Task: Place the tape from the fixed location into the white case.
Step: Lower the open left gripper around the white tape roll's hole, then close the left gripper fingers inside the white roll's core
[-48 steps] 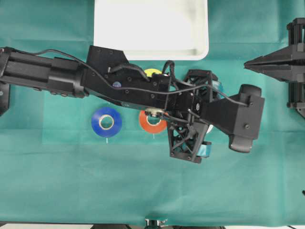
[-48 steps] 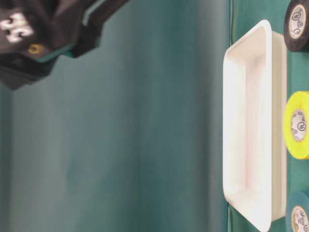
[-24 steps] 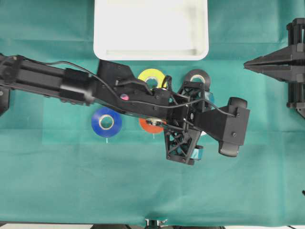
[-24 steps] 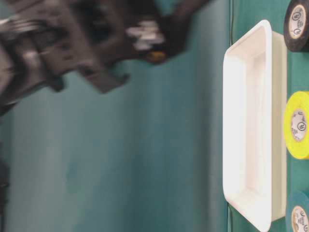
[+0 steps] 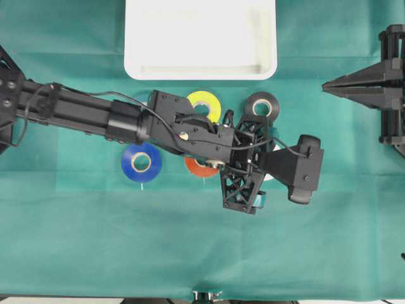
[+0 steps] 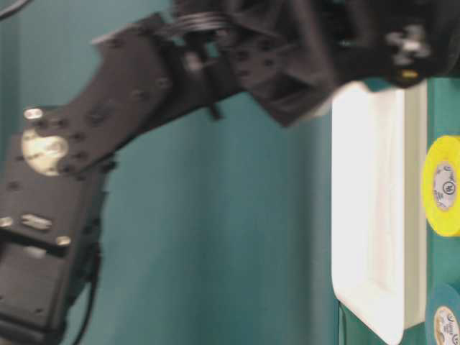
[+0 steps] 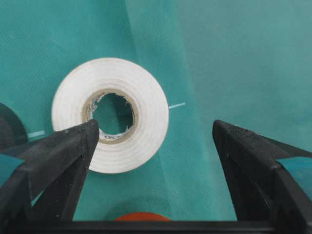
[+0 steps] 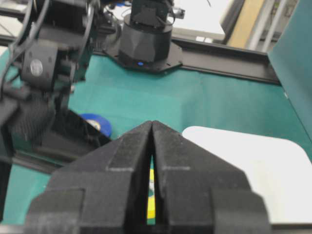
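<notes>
The tape (image 7: 148, 114), a white roll with a pale cardboard core, lies flat on the green cloth in the left wrist view. My left gripper (image 7: 155, 127) hangs over it, open wide. Its left finger (image 7: 63, 151) covers the roll's left edge and its right finger (image 7: 248, 156) stands well off to the right. In the overhead view the left gripper (image 5: 252, 158) points down and hides the tape. The white case (image 5: 200, 73) lies empty at the back, also seen side-on as the white case (image 6: 374, 215). My right gripper (image 5: 329, 84) rests at the right edge, shut and holding nothing.
Other rolls surround the left gripper: yellow (image 5: 204, 104), black (image 5: 261, 104), blue (image 5: 141, 162) and orange (image 5: 199, 168). The orange roll's edge (image 7: 141, 216) shows just below the tape. A teal roll (image 6: 445, 320) lies near the case's corner.
My left arm has come down towards the table and drawn slightly left, now filling the table-level view. Its jaws stay wide open. The right arm has not moved.
</notes>
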